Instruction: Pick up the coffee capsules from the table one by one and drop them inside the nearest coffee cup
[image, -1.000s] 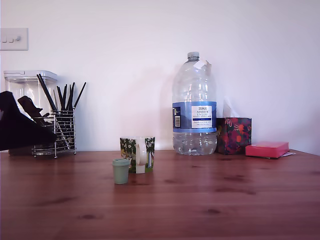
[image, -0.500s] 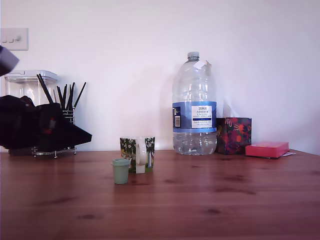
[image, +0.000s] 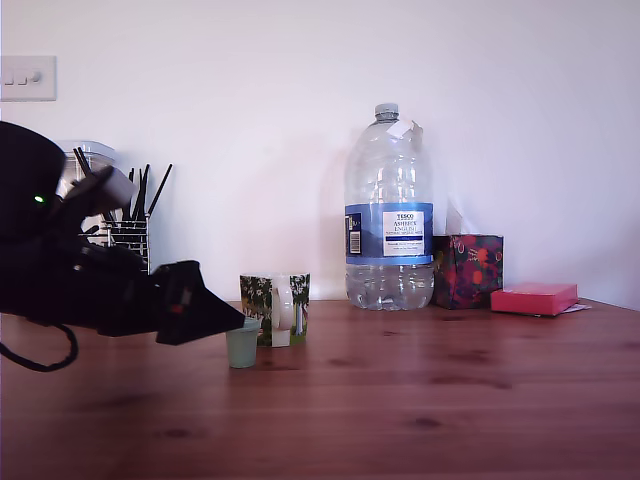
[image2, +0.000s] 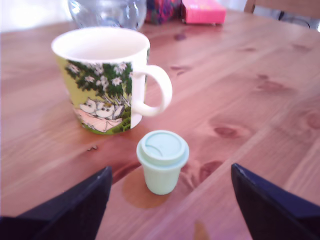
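A small pale sage-green plastic capsule (image2: 162, 168), tapered toward its base with a wider, flat-topped rim, stands upright on the reddish-brown wooden table (image2: 260, 100), whose smooth surface shows grain lines and dark knots. Just beside it sits the short glazed mug (image2: 106, 80), cream-white inside, printed outside with green trees, pale blossoms and small cartoon figures, its rounded white handle turned toward the capsule.

The matte black gripper (image2: 170, 200) has its two wedge-shaped fingers (image2: 75, 207) spread wide, one on either side of the capsule and clear of it, so nothing is held. In the exterior view the bulky dark arm reaches in from that view's left, and the gripper's (image: 200, 305) pointed tip overlaps the capsule (image: 241, 346).

Behind stand a large ribbed clear plastic water bottle (image: 388, 215) with a blue label, a wire utensil holder (image: 128, 240) of black sticks, a dark floral box (image: 467, 270) and a flat pink box (image: 534, 297).
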